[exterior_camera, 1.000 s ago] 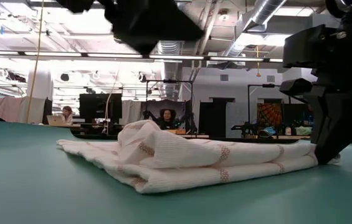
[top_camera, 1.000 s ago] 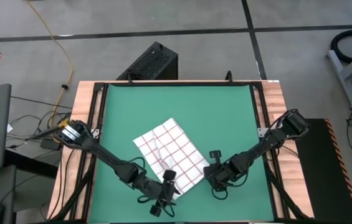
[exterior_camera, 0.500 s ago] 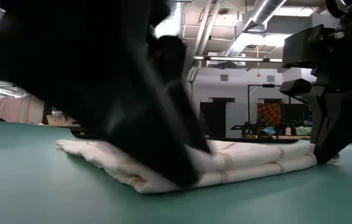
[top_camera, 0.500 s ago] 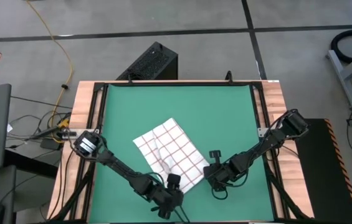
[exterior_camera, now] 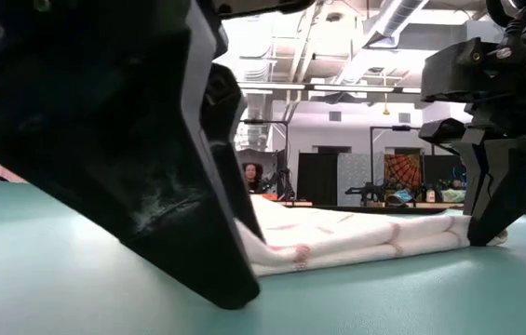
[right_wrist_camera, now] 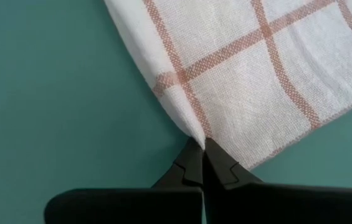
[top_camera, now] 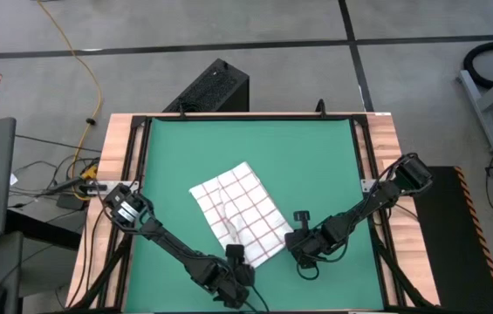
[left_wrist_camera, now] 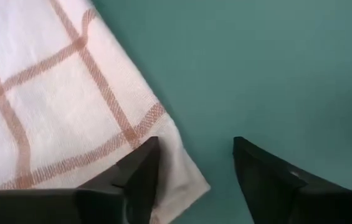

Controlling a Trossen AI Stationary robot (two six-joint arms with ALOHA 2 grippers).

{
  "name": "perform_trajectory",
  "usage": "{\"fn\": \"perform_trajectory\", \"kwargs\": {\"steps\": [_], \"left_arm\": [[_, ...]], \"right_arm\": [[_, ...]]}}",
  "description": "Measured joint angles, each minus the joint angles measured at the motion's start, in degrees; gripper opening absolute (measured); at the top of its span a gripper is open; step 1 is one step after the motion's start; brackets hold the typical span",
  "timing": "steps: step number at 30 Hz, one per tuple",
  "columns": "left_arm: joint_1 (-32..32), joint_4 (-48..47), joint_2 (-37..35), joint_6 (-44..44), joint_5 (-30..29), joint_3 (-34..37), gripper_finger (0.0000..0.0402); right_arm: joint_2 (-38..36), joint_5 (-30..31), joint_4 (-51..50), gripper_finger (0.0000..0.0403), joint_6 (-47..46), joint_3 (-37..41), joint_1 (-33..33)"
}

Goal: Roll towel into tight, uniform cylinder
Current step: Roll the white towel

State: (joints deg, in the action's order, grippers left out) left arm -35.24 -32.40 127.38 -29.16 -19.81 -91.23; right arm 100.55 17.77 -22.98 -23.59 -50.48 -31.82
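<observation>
The towel (top_camera: 239, 214) is seen lying flat and unrolled on the green mat (top_camera: 307, 157), one corner pinched by the right claw (right_wrist_camera: 202, 151) and another straddled by the spread left claw (left_wrist_camera: 194, 163), so all rolling is judged left.

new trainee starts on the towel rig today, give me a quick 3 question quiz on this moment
1. True or false: the right gripper is shut on a corner of the towel.
2. How do the left gripper's jaws stand? A) open at the towel's near corner B) shut on the towel C) shut above the bare mat
3. What does the towel lie on?

Key
1. True: its fingers meet on the cloth's corner.
2. A: one finger sits at the towel's edge, the other over bare mat.
3. The green mat, spread mostly flat, not yet rolled.
</observation>
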Motion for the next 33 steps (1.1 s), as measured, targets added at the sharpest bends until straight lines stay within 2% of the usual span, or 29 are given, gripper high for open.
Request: {"fn": "perform_trajectory", "kwargs": {"steps": [10,16,22,28,33], "left_arm": [[-0.4,-0.5,-0.2,-6.4,-1.0,2.8,0.0069],[0.4,1.3,-0.6,-10.7,2.6,5.5,0.0009],[1.3,-1.7,-1.6,-12.0,3.7,3.6,0.0002],[2.8,-16.1,-2.3,-11.9,0.6,-2.1,0.0001],[3.2,-26.8,-2.5,-9.7,-1.9,-9.3,0.0000]], "right_arm": [[0.0,0.1,0.1,0.0008,-1.8,0.0,0.0],[0.0,0.6,-0.1,0.0008,-2.0,0.0,-1.1],[-1.5,3.0,-5.6,0.0008,-2.0,-2.5,-1.5],[-2.0,4.6,-10.3,0.0008,-0.1,-6.2,-0.5],[-2.0,8.6,-15.7,0.0008,0.5,-10.5,0.1]]}}
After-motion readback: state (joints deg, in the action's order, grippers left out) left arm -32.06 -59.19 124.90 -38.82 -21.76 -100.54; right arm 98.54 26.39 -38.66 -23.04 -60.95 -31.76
